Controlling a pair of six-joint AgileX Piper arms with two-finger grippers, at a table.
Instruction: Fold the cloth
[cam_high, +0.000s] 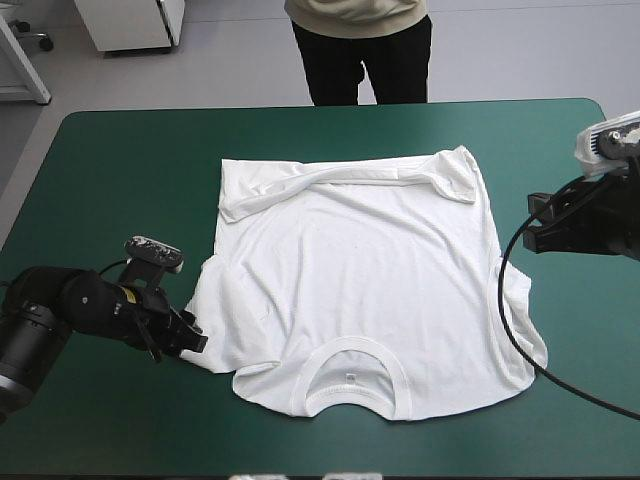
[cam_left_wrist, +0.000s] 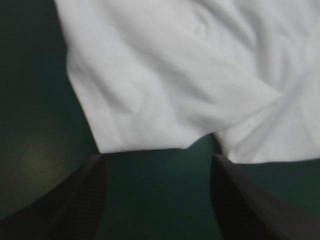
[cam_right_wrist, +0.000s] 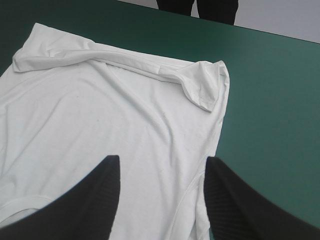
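Observation:
The white T-shirt (cam_high: 360, 290) lies spread flat on the teal-green table, collar toward the near edge and hem rolled over at the far side. My left gripper (cam_high: 193, 338) hovers above the table at the shirt's near left sleeve. Its black fingers (cam_left_wrist: 75, 205) stand open just short of the sleeve edge (cam_left_wrist: 150, 100), nothing between them. My right gripper (cam_right_wrist: 160, 172) hovers raised over the shirt's right side, open and empty. The shirt (cam_right_wrist: 110, 120) fills the view under it, with the folded-back hem corner (cam_right_wrist: 202, 85) ahead. In the high view only the right arm's body shows at the right edge.
Bare teal-green cover (cam_high: 120, 170) surrounds the shirt on all sides, widest to the left. The table's far edge (cam_right_wrist: 280, 35) runs beyond the hem.

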